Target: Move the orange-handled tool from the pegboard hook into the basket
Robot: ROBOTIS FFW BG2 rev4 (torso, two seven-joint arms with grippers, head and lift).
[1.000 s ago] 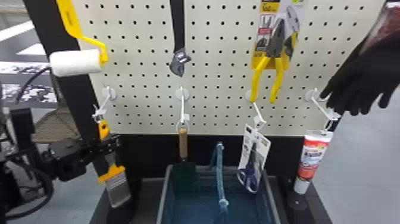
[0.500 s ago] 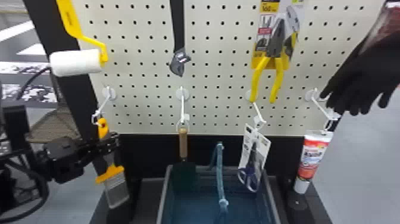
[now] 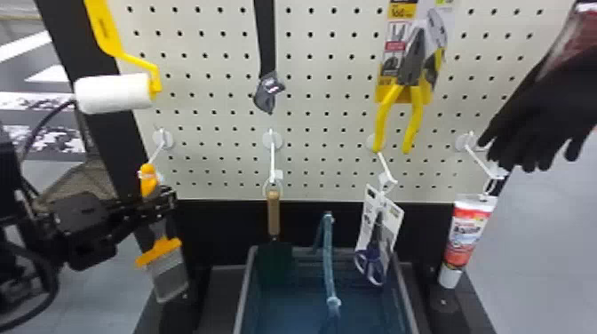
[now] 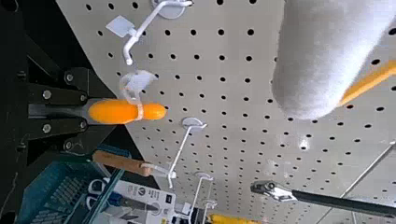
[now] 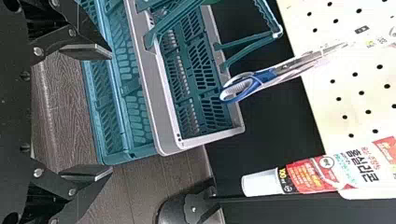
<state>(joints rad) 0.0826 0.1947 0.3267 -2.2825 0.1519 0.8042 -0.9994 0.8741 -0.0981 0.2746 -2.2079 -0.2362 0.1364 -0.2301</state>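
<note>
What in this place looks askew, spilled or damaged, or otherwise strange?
Nothing looks spilled or damaged. The orange-handled tool leans, its blade slanting beneath the handle, but the left gripper holds it, so this seems no real oddity.

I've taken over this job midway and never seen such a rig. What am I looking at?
It is a robot with two black arms. The head view looks forward and down from its head; each wrist view comes from a camera on that arm and is turned sideways.

The left gripper is closed on the orange-handled tool. In the left wrist view, its hanging loop looks off the hook. The right gripper is open and holds nothing.

Ahead is a pegboard with a paint roller, yellow-handled pliers and a black glove in front. Lower hang a wooden-handled tool, scissors and a tube. The basket stands below, near the board's foot.
</note>
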